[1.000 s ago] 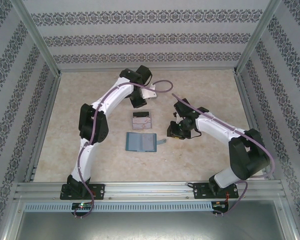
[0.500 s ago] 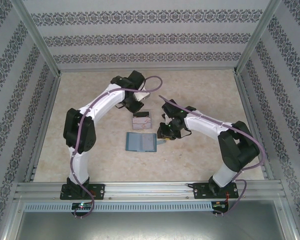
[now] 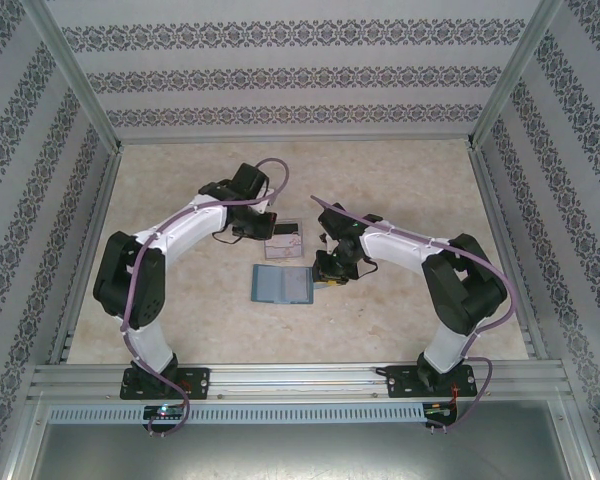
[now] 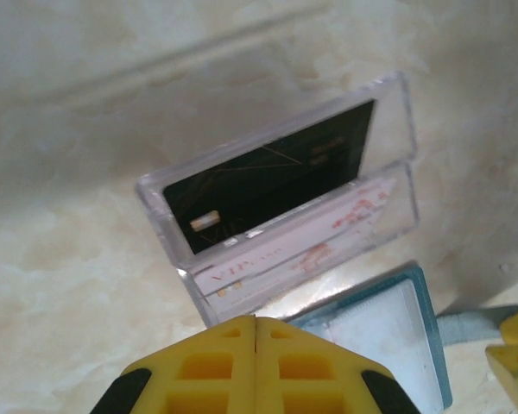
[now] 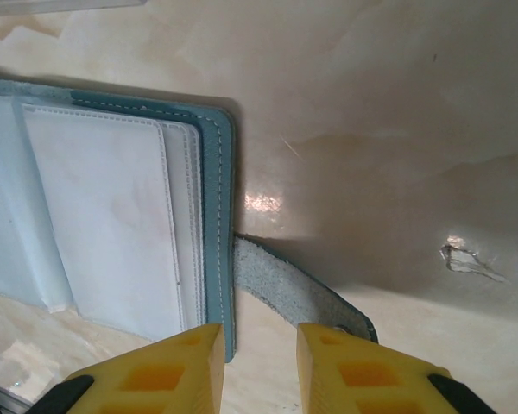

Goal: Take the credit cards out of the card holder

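The teal card holder (image 3: 282, 284) lies open and flat in the middle of the table, its clear inner sleeves (image 5: 112, 233) facing up and its strap tab (image 5: 298, 289) sticking out to the right. A black credit card (image 4: 276, 177) and a whitish one with reddish print (image 4: 302, 250) rest in the clear tray (image 3: 285, 240) just beyond it. My left gripper (image 4: 256, 321) is shut and empty, hovering at the tray's near-left side. My right gripper (image 5: 259, 338) is open by a narrow gap, low at the holder's right edge, with the strap just ahead of its fingers.
The tray's wall (image 4: 155, 216) stands between my left gripper and the far table. My two grippers are close together, the right one's yellow finger (image 4: 514, 345) showing in the left wrist view. Patterned walls and metal rails (image 3: 300, 375) enclose the beige tabletop.
My left arm has drawn back from beyond the tray to its near-left side, jaws shut. My right gripper has slid left to the holder's strap edge, its opening unchanged.
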